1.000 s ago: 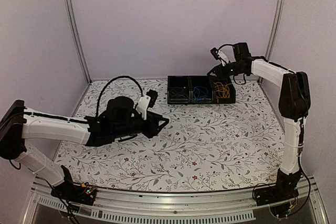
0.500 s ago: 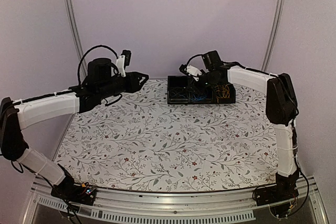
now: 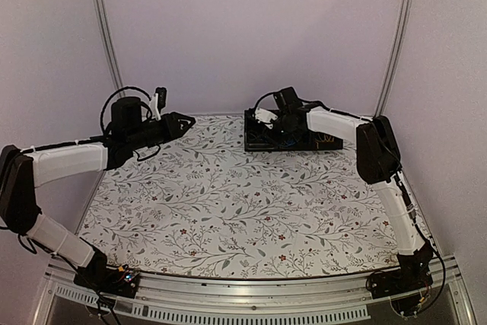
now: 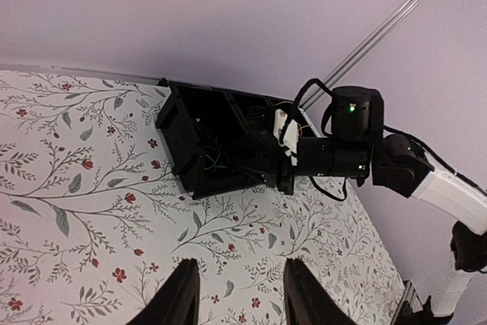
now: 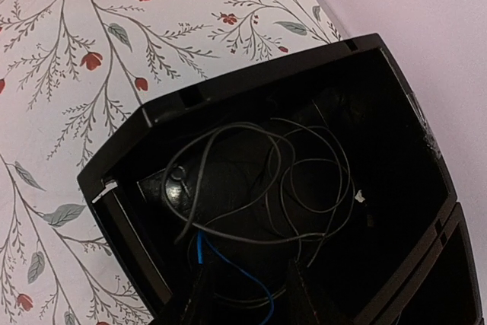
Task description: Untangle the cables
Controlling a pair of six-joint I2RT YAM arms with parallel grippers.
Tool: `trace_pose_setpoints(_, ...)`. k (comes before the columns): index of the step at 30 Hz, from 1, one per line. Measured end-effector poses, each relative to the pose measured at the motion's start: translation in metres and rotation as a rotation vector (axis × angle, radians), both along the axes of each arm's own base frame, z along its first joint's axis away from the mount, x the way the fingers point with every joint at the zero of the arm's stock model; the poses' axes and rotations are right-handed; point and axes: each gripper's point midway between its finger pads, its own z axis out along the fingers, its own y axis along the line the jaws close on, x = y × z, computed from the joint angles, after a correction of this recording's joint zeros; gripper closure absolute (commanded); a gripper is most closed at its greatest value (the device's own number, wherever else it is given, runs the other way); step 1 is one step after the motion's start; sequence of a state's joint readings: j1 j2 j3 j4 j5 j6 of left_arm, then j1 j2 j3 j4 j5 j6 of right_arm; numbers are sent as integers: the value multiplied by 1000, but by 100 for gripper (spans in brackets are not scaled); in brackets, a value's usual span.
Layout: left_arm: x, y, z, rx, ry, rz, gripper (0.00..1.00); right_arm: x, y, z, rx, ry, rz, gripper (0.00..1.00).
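The flowered table (image 3: 251, 211) carries a black tray (image 5: 259, 74) with compartments at its far edge. Nearer and to the left, the left claw (image 4: 242, 268) hangs in the air above the table with its fingers apart and nothing between them, well apart from the tray and pointing toward it. Farther, the right claw (image 5: 247, 279) is lowered over the left compartment of the tray, also open and holding nothing. I think the main danger is here. The cables are thin and lie across each other, so a closing claw may catch two strands together, or pull the bundle tighter instead of loosening it. A finger may also press on the tray wall and shift the tray. A blue cable (image 5: 200, 247) starts just beside the left fingertip and passes between the two fingers, near, but I cannot tell if it touches them. The dark grey cable (image 5: 251, 237) lies in loose loops on the tray floor beyond the fingertips.
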State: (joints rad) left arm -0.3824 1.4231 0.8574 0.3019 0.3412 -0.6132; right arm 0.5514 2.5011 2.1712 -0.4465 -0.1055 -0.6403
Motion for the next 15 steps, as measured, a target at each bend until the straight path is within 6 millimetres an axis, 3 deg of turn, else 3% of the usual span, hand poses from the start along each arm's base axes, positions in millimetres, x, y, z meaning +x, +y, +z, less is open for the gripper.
trace_pose_setpoints(15,-4,0,19,-56,-31,-31,62,-1,2,-8,18,33,-19,67)
